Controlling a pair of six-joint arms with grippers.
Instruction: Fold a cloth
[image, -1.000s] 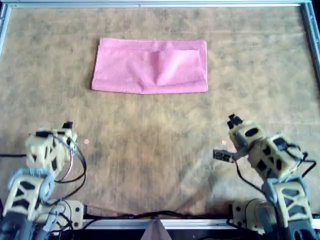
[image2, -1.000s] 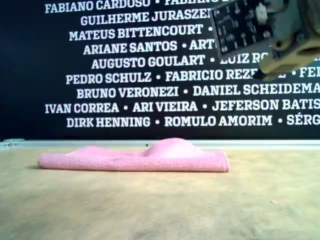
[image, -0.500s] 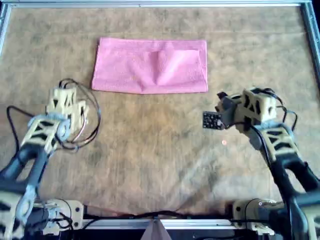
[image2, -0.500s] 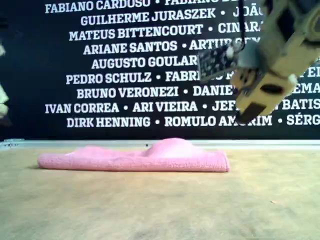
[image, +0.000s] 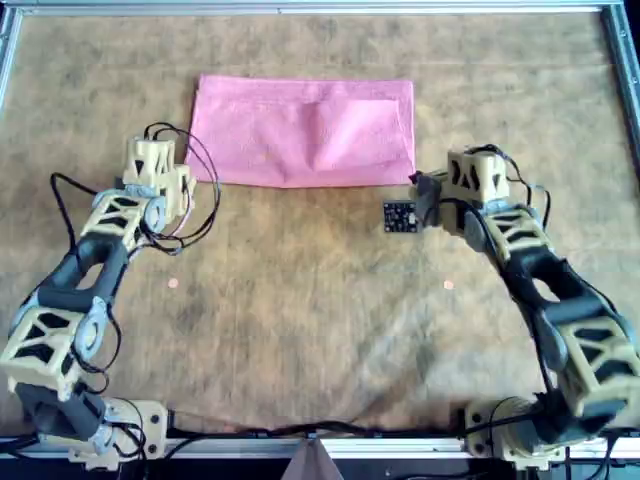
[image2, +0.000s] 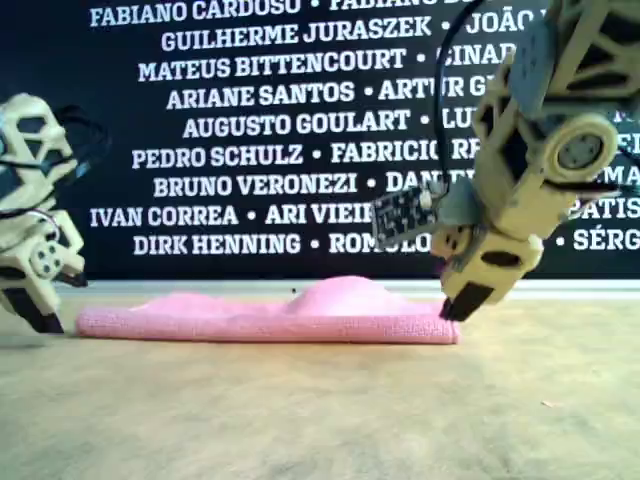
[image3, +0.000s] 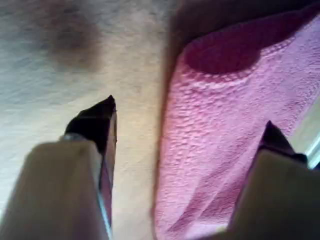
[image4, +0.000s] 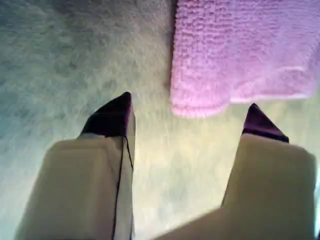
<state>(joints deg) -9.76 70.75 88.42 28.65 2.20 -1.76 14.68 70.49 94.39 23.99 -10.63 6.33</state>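
Brown felt table (image: 320, 320) bears folded cloth (image: 305, 130).

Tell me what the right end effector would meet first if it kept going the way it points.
Probably the cloth's near corner: it lies just ahead between the open fingers of the right end effector. Pitched steeper, it would meet the table first; depth is unclear.

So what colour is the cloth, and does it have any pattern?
Plain pink, no pattern; the cloth shows best in the overhead view.
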